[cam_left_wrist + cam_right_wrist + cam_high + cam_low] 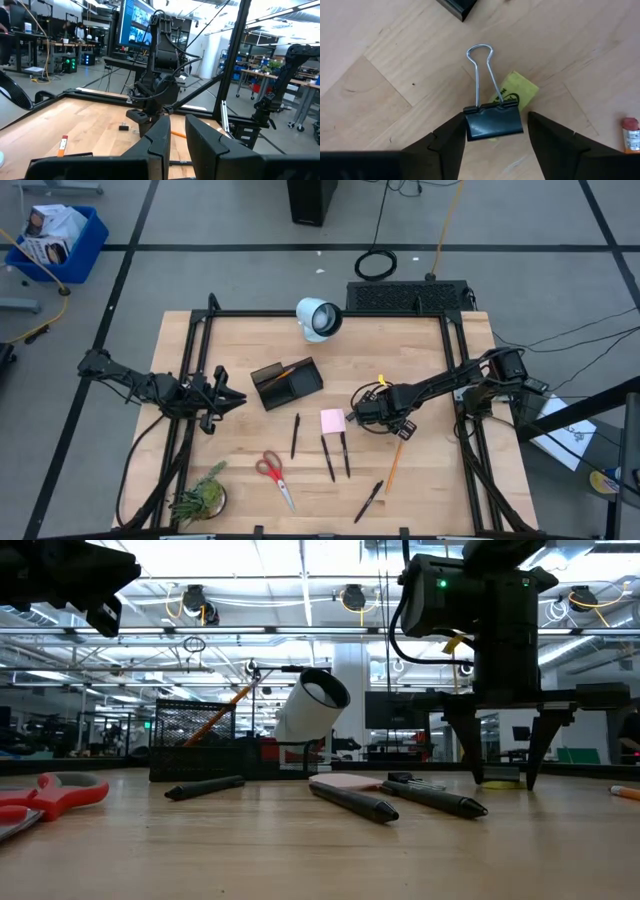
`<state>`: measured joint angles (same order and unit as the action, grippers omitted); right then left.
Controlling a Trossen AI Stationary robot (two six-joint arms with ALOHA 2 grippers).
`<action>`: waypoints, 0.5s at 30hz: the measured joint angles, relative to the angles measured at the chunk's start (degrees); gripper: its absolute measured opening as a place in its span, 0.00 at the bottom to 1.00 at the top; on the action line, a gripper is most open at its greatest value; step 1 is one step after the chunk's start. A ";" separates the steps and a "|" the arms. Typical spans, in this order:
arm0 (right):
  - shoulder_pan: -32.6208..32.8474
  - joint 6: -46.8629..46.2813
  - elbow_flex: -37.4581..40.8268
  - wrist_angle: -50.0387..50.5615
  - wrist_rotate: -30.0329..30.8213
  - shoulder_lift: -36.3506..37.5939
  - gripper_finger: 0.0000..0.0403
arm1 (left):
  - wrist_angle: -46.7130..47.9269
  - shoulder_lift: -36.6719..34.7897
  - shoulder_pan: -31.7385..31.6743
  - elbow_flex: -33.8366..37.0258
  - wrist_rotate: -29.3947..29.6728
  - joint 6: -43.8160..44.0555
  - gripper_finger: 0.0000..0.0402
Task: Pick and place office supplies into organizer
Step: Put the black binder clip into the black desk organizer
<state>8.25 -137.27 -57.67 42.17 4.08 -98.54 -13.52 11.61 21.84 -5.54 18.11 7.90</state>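
My right gripper (362, 410) (496, 119) points down at mid-table, open, one finger on each side of a black binder clip (494, 122) (500, 778). The clip lies flat on the wood, on a yellow tag (517, 87), with its wire handle (480, 65) pointing away. The black organizer (286, 383) (195, 750) stands to the left and farther back, with an orange pencil (283, 371) in it. The pink sticky pad (333, 420), black pens (327, 458), another pencil (393, 465) and red scissors (270, 470) lie nearer. My left gripper (235, 396) (177, 135) hovers left of the organizer, its fingers a narrow gap apart, empty. My right gripper's fingers stand on either side of the clip's black body, coming from above. One finger (451, 137) is close against the clip's side (468, 125), and I cannot tell whether it touches. The other finger (545, 140) stands apart from the clip.
A white cylindrical lamp (320, 318) lies at the far edge behind the organizer. A green plant (200, 498) stands at the near left corner. A black grille box (410, 295) sits beyond the far right edge. Bare wood shows at the table's far left.
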 joint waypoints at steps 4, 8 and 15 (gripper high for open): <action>0.00 0.06 0.00 -0.02 -0.02 0.00 0.48 | 0.00 0.01 0.01 0.00 0.00 0.00 0.16; 0.00 0.00 0.00 -0.02 0.00 0.00 0.48 | 0.00 0.01 0.01 0.00 0.00 0.00 0.16; 0.00 0.37 0.00 0.16 0.07 0.02 0.49 | 0.00 0.01 -0.01 0.00 0.00 0.00 0.16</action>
<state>8.25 -136.90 -57.67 42.33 4.14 -98.52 -13.52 11.62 21.83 -5.54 18.11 7.90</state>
